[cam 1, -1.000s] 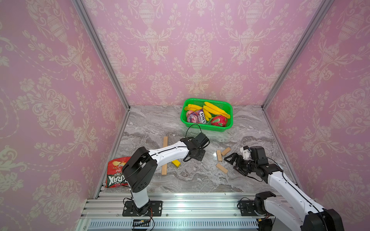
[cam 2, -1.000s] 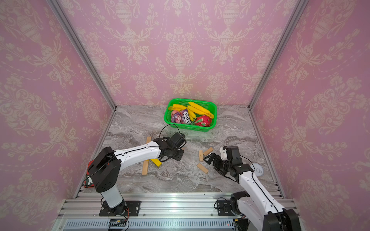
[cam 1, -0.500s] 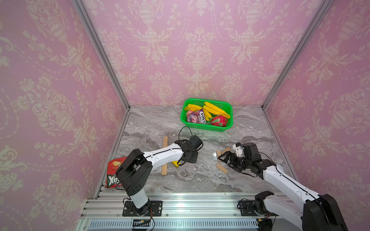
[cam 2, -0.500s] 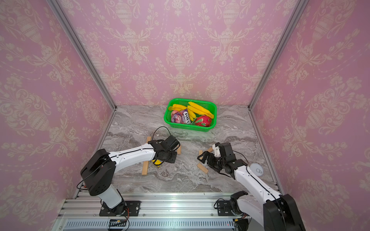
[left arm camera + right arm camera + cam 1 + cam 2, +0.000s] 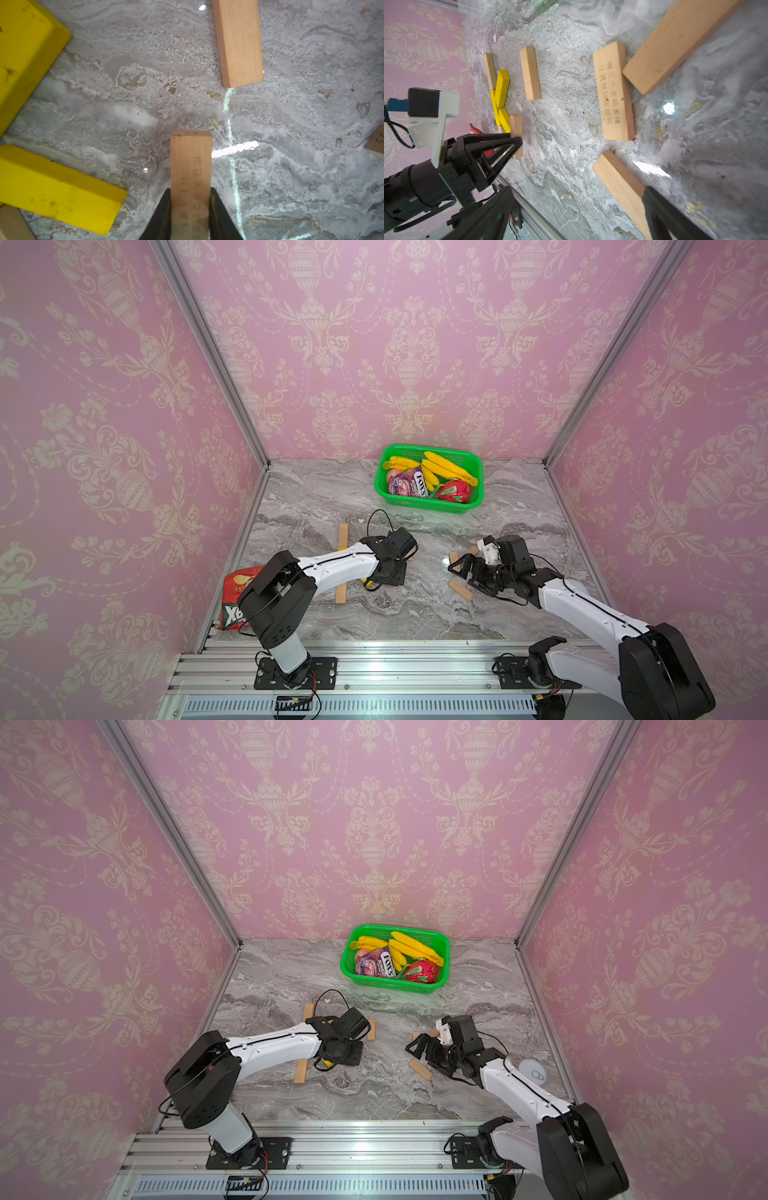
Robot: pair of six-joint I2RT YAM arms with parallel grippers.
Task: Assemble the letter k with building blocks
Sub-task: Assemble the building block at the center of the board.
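My left gripper (image 5: 190, 207) is shut on an engraved wooden building block (image 5: 191, 164), which it holds close over the marble beside two yellow blocks (image 5: 58, 191). In both top views this gripper (image 5: 388, 574) hides the held block. A wooden stem bar (image 5: 343, 536) lies behind the left arm and another wooden bar (image 5: 340, 593) in front of it, parts of the letter k. My right gripper (image 5: 465, 572) stands open over three loose wooden blocks (image 5: 460, 590). One of them carries engraved writing (image 5: 614, 93). Another loose block (image 5: 618, 182) lies by one finger (image 5: 664, 214).
A green basket (image 5: 428, 506) with bananas, a candy pack and a red fruit stands at the back. A red chips bag (image 5: 235, 597) lies by the left wall. A single wooden block (image 5: 371, 1029) lies just right of the left gripper. A white round object (image 5: 533, 1072) sits at the right.
The left gripper has come toward the front and slightly left with its wooden block, down to the yellow blocks. The right gripper has moved left over the loose wooden blocks.
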